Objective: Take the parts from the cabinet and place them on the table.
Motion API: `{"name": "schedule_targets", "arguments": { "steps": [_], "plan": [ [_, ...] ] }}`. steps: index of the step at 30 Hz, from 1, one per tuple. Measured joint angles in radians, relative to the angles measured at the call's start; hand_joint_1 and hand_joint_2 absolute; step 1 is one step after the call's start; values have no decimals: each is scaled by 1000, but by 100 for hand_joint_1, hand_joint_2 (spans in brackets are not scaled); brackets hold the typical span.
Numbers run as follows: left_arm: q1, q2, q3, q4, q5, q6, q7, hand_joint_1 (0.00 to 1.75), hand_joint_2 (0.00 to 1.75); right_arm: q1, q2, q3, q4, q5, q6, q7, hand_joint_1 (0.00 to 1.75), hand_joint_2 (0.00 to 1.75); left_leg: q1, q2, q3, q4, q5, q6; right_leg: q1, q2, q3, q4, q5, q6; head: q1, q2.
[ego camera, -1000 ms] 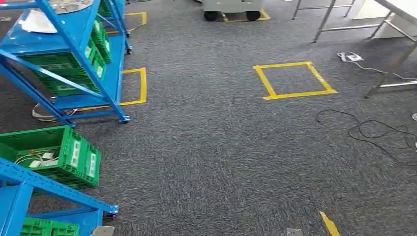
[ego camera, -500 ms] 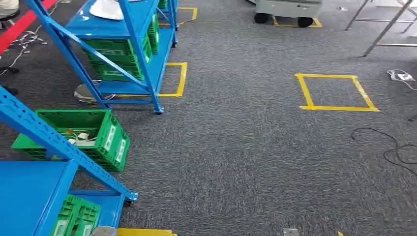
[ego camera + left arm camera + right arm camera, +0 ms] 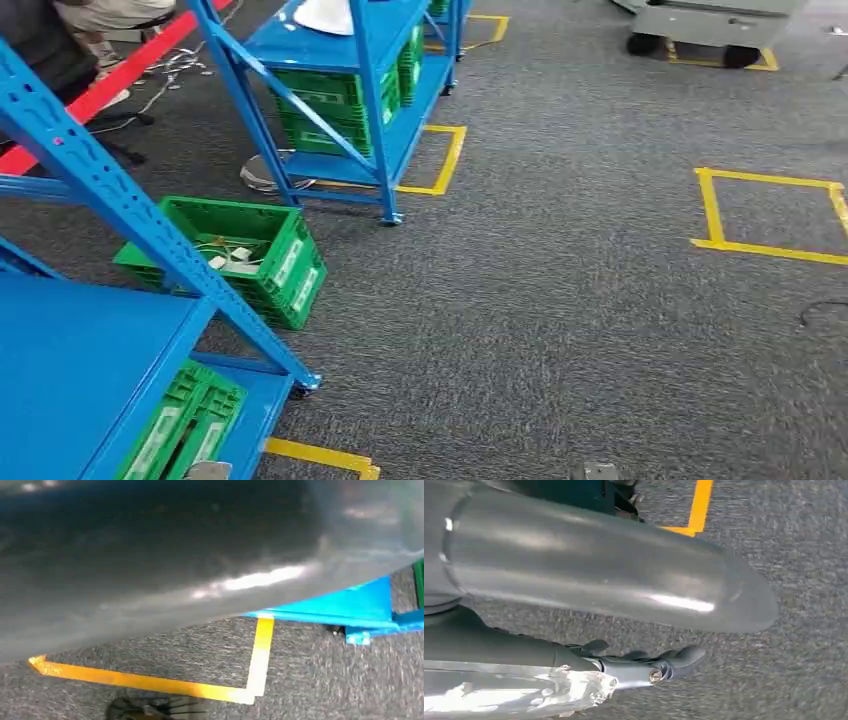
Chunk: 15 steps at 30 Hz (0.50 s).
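Cabinet (image 3: 90, 370) swings nearer in the head view as the robot turns toward it, parts untaken; left hand (image 3: 150, 565) and right hand (image 3: 644, 662) fingers' state cannot be told.

Grey carpet floor (image 3: 560, 300) carries two blue shelving racks: a near one (image 3: 90, 370) holding a green crate (image 3: 185, 435) on its bottom shelf, a farther one (image 3: 340, 60) with green crates (image 3: 330, 110). Between them a green crate (image 3: 235, 255) sits directly on the carpet. Yellow tape squares (image 3: 765, 215) mark the floor
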Motion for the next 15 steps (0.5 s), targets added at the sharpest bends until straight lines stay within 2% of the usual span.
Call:
{"name": "schedule_targets", "arguments": {
  "steps": [1, 2, 3, 4, 5, 6, 7, 8, 10, 11, 12, 13, 14, 15],
  "plan": [
    [1, 0, 1, 0, -3, 0, 0, 0, 0, 1, 0, 0, 0, 0, 0, 1, 0, 0, 3, 5, -29, 60, -17, -5, 1, -18, 0, 0, -2, 0, 0, 0],
    [3, 0, 1, 0, -7, 0, 0, 0, 0, 0, 0, 0, 0, 0, 0, 2, 0, 0, 6, 7, -32, 68, -8, -8, 1, -32, 0, 0, -3, 1, -1, 0],
    [5, 0, 2, 0, -8, 0, 0, 0, 0, 0, 0, 0, 0, 0, 0, 2, 0, 0, 9, 9, -14, 35, 22, -11, 1, -45, 2, 1, -5, 3, -1, 0],
    [5, 1, 3, 0, -9, 0, 0, 0, 0, -1, 0, 0, 0, 0, 0, 2, 0, 0, 12, 17, 26, -39, 66, -14, -1, -59, 4, 2, -7, 6, -1, 0],
    [5, 3, 7, 0, -10, 1, 0, 0, 0, -2, 0, 0, 0, 0, 0, 2, 0, 0, 14, 38, 80, -135, 111, -16, -2, -70, 7, 6, -12, 12, -1, 0],
    [3, 3, 10, 0, -11, 1, 0, 0, 0, -3, 0, 0, 0, 0, 0, 3, 0, 0, 14, 87, 127, -217, 133, -18, -1, -80, 11, 12, -18, 20, -2, 0],
    [0, 0, 11, 0, -12, 1, 0, 0, 0, -2, 0, 0, 0, 0, 0, 3, 0, 0, 5, 97, 132, -229, 122, -9, 8, -90, 1, 20, -27, 28, -5, 0],
    [-2, 0, 13, 0, -13, 1, 0, 0, 0, -3, -1, 0, 0, 0, 0, 3, 0, 0, 5, 81, 129, -227, 121, 5, 8, -99, 10, 21, -30, 32, 3, 0],
    [3, 2, 18, 0, -18, 2, 0, 0, 0, -6, 0, 0, 0, 0, 0, 3, 0, 0, -2, 62, 124, -226, 119, 17, 3, -116, 20, 17, -31, 38, 2, 0],
    [3, 2, 19, 0, -18, 3, 0, 0, 0, -7, 0, 0, 0, 0, 0, 3, 0, 0, 0, 50, 126, -230, 124, 25, 1, -127, 21, 18, -35, 45, 1, 0],
    [4, 2, 19, 0, -19, 3, 0, 0, 0, -8, 0, 1, 0, 0, 0, 3, 0, 0, 5, 39, 127, -234, 128, 31, -5, -97, 13, 30, -51, 53, 3, 0],
    [3, 3, 19, 0, -19, 4, 0, 0, 0, -9, 0, 1, 0, 0, 0, 3, 0, 0, 5, 30, 126, -233, 129, 35, -6, -40, -6, 72, -83, 54, 9, 0],
    [1, 3, 19, 0, -19, 4, 0, 0, 0, -8, 0, 1, 0, 0, 0, 3, 0, 0, 5, 18, 124, -233, 130, 40, -8, -10, -40, 148, -123, 54, 11, 0],
    [-1, 2, 19, 0, -19, 3, 0, 0, 0, -5, 0, 1, 0, 0, 0, 3, 0, 0, 3, 5, 123, -233, 129, 44, -7, 7, -87, 248, -164, 53, 10, 0]
  ]
}}
